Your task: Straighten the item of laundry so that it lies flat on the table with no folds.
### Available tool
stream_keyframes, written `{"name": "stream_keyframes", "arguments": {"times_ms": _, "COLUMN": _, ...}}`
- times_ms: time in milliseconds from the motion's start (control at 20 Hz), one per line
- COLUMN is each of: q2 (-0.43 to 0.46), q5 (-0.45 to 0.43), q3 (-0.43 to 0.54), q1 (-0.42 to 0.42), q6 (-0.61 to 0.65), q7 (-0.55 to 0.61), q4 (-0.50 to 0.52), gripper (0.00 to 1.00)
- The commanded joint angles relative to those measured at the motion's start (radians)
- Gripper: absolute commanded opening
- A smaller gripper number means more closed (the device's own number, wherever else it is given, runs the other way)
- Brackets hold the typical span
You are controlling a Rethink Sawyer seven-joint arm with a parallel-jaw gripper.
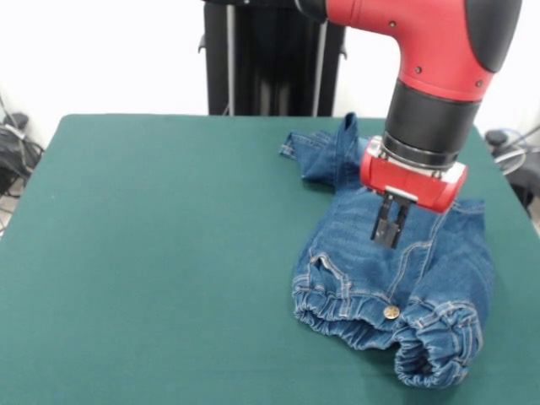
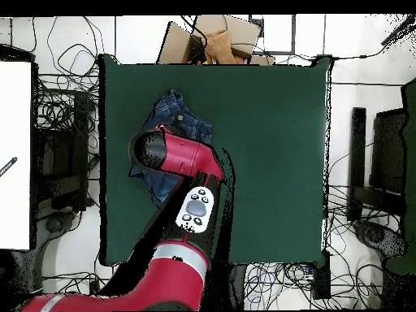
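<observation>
Small blue jeans (image 1: pixel 396 270) lie bunched at one side of the green counter (image 1: pixel 152 253). Narrowly set jaws of the gripper (image 1: pixel 389 228) hover above, holding nothing. Soft, limp denim is best pinched at the thick waistband (image 1: pixel 354 325).

Red arm (image 1: pixel 422 42) with black wrist band, red flange, black hand (image 1: pixel 390 226).

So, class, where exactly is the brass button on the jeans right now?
Front view: the brass button sits on the jeans' near waistband, right of centre, below the gripper.
</observation>
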Motion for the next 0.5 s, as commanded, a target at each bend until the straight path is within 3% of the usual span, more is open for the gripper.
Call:
{"name": "stream_keyframes", "arguments": {"times_ms": 50, "q2": 0.051, "q5": 0.031, "q3": -0.002, "q1": 0.016, "q6": 0.049, "q7": 0.226, "q4": -0.049, "gripper": 0.00}}
{"name": "stream_keyframes", "arguments": {"times_ms": 500, "q2": 0.134, "q5": 0.048, "q3": -0.011, "q1": 0.027, "q6": 0.042, "q7": 0.231, "q4": -0.134, "gripper": 0.00}}
